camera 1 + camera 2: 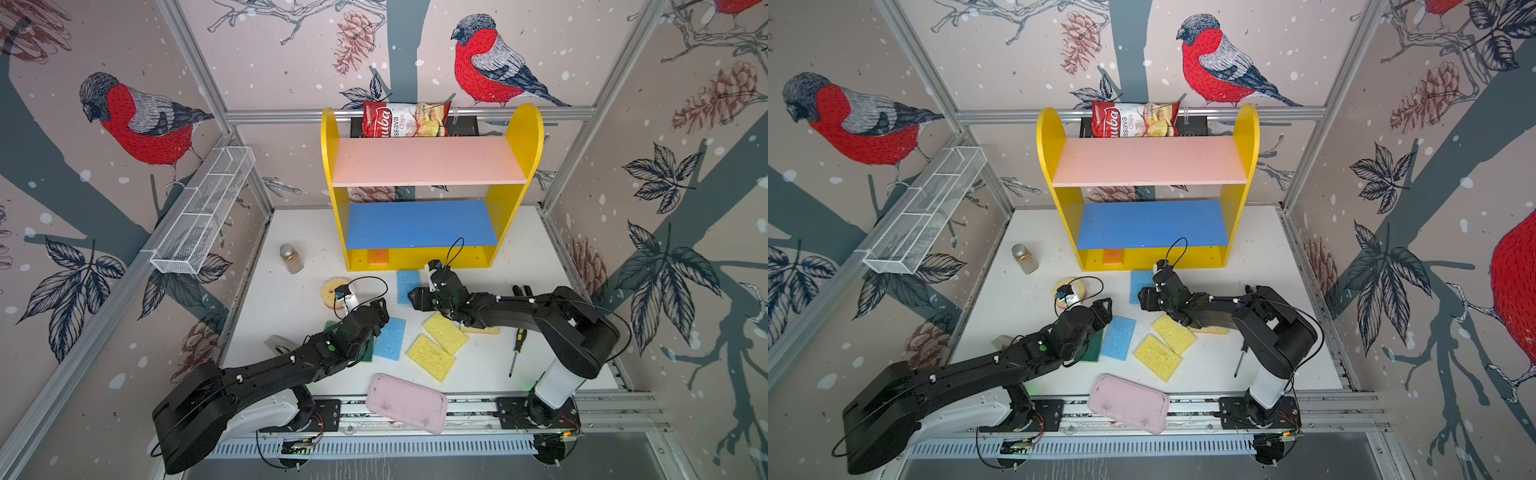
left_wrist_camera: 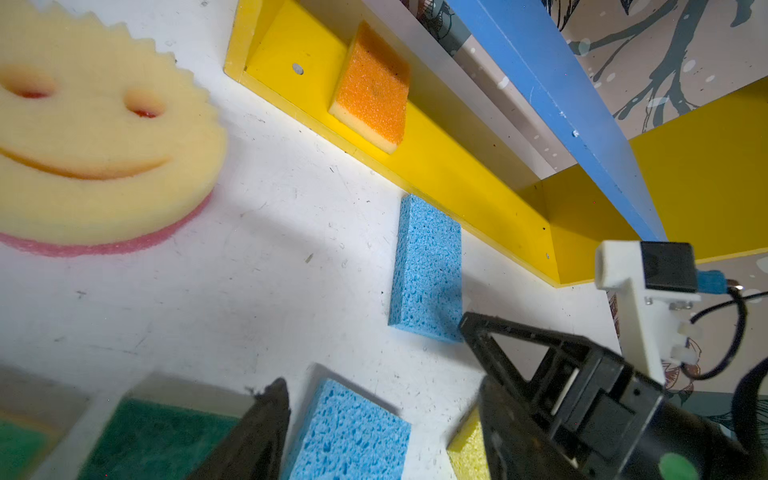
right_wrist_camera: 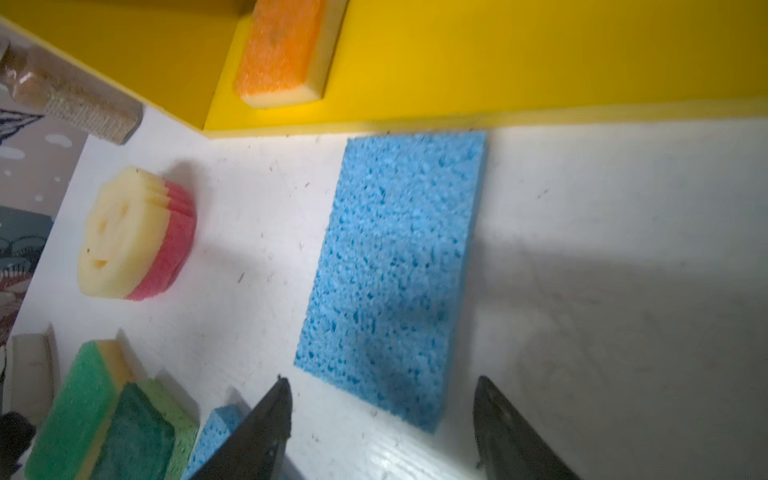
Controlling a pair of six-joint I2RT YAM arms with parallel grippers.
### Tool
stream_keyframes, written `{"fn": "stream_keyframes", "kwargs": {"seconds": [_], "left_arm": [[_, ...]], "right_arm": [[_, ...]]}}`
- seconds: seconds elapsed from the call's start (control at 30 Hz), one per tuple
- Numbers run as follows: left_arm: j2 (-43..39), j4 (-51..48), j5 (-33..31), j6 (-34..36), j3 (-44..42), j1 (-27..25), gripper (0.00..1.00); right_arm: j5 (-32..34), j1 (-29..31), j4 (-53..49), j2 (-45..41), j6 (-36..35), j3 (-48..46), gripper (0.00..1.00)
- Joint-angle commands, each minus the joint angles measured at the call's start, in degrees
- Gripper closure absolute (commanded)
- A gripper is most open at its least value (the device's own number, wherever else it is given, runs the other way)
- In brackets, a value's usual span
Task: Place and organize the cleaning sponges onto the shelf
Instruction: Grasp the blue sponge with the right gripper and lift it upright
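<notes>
Shelf [image 1: 524, 141] stands at the back of the table. You have one orange sponge [image 1: 377, 257] lying on its yellow base, toward the left end.

Your right gripper [image 3: 383, 382] hangs low at the near end of a blue sponge [image 3: 395, 270], jaws spread, gripping nothing. That sponge lies flat on the table, just in front of the shelf base.

Your left gripper [image 2: 380, 390] is spread too and holds nothing. It sits above a second blue sponge [image 1: 390, 338] mid-table.

Smiley sponge [image 2: 99, 137] lies face up to the left, partly hidden by the left wrist in both top views.

Yellow sponges [image 1: 444, 332], two, lie side by side right of the second blue one.

Green sponges [image 3: 83, 407] overlap under your left arm.

Tan sponge [image 1: 484, 330] pokes out under your right arm.

Pink tray [image 1: 406, 403] lies at the front edge, and a screwdriver [image 1: 516, 349] lies off to the right
</notes>
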Motion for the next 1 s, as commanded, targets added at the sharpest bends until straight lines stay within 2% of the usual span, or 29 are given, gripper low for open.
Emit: {"fn": "stream_keyframes", "kwargs": {"seconds": [0.0,0.13,0.27,0.33,0.4,0.47,0.57,0.63,0.97], "left_arm": [[0.14,0.65,-0.48,-0.29,-0.37,-0.08,0.29],[0.76,1.46,-0.02,0.13,-0.30,-0.08,0.29],[1.14,1.29,0.14,0.00,-0.12,-0.08,0.29],[1.12,1.25,0.11,0.06,-0.20,-0.08,0.29],[0.84,0.72,-0.40,0.14,-0.33,-0.08,0.29],[0.21,0.09,-0.64,-0.30,-0.55,-0.08,0.28],[-1.11,-0.78,-1.32,-0.02,-0.88,-0.08,0.28],[-2.09,-2.03,-2.23,-0.25,-1.21,-0.06,0.28],[-10.88,-6.30,-4.76,-2.84,-5.82,-0.08,0.28]], "right_arm": [[1.56,-1.44,-1.74,0.27,1.58,1.20,0.31],[1.26,-0.90,-1.31,2.62,1.45,2.60,0.34],[0.78,0.18,-0.80,6.24,1.99,3.72,0.41],[0.70,0.45,-0.03,7.77,2.04,3.69,0.50],[0.93,0.38,0.48,9.19,2.13,3.93,0.68],[0.84,0.24,0.88,9.66,1.93,3.86,0.79],[1.85,0.20,1.58,9.43,0.20,3.90,0.93],[3.17,0.20,2.28,8.86,-1.11,3.69,0.98],[8.79,0.55,10.39,0.63,-5.28,-2.24,1.00]]}}
